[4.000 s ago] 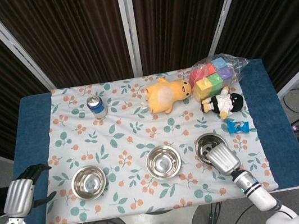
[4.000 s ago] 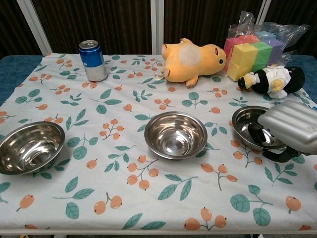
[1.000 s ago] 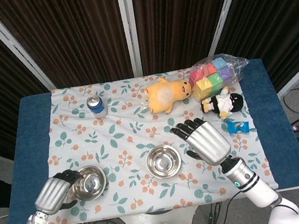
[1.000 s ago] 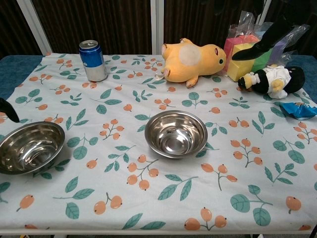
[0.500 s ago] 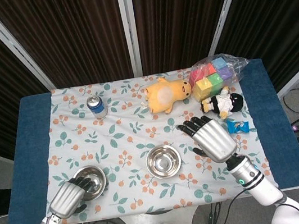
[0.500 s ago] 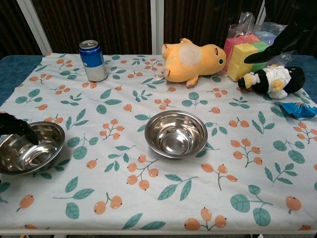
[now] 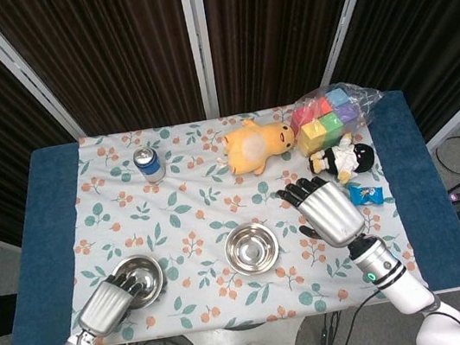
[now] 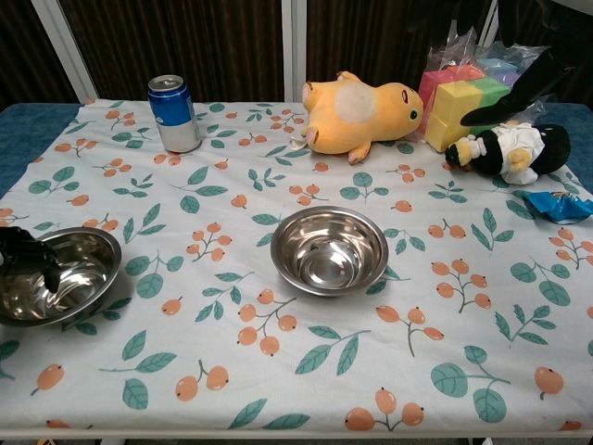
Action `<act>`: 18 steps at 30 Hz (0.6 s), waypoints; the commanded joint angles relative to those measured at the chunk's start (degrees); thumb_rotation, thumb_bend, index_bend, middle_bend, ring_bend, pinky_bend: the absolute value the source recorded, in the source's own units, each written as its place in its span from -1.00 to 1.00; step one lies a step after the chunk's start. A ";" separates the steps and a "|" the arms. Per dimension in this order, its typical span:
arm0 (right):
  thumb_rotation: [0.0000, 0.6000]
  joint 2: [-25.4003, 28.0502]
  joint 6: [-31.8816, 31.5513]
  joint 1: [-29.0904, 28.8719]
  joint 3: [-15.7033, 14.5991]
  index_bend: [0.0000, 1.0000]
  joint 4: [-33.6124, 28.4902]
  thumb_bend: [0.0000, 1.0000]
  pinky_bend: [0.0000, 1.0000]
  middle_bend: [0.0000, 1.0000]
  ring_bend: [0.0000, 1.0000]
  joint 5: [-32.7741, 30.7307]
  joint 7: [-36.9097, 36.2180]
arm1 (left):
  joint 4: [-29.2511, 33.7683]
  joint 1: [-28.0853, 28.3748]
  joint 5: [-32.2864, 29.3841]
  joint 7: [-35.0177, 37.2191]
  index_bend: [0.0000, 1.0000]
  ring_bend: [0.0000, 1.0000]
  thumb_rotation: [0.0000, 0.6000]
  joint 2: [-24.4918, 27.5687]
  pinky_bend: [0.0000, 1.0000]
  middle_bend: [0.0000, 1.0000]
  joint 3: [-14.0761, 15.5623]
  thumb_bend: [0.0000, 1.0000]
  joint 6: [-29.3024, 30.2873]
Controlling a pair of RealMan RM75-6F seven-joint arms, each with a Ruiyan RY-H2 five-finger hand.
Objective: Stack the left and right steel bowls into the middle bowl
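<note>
Left hand (image 7: pixel 111 302) gripped near rim of left bowl (image 7: pixel 141 278). Right hand (image 7: pixel 331 213) empty, fingers spread, above cloth right of middle bowl (image 7: pixel 252 249). Plush (image 7: pixel 253 147), can (image 7: pixel 148 163), doll (image 7: pixel 343 158) behind; none obstructed.

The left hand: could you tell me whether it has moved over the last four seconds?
Yes. The left hand has come in from the table's edge, and its fingers are now in the left bowl.
</note>
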State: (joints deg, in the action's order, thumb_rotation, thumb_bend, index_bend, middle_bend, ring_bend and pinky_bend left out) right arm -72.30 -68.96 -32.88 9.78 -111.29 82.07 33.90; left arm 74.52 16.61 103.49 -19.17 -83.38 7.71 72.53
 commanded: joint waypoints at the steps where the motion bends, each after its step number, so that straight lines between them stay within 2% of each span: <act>1: 1.00 -0.01 0.09 -0.01 -0.05 -0.39 0.23 -1.00 0.00 -0.25 -0.32 -0.17 -0.21 | -1.23 -0.16 0.86 -0.96 -0.05 -0.18 1.00 -0.83 0.11 -0.02 0.55 -0.66 0.66; 10: 1.00 0.15 0.42 -0.12 -0.18 -0.39 0.73 -1.00 0.00 -0.24 -0.32 -0.95 -0.51 | -5.65 1.73 2.61 -1.63 -0.02 -0.15 1.00 -3.38 0.12 0.01 0.21 -0.63 0.82; 18: 1.00 0.24 0.42 -0.16 -0.28 -0.39 1.28 -1.00 0.00 -0.23 -0.32 -1.07 -0.99 | -9.86 2.91 2.92 -1.05 0.15 -0.03 1.00 -6.18 0.20 0.17 0.08 -0.54 0.77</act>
State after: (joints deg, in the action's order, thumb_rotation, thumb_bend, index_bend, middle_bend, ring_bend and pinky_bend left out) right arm -72.06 -68.54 -33.04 9.51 -110.01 80.99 32.91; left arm 65.12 19.33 106.49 -20.36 -89.15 7.79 73.42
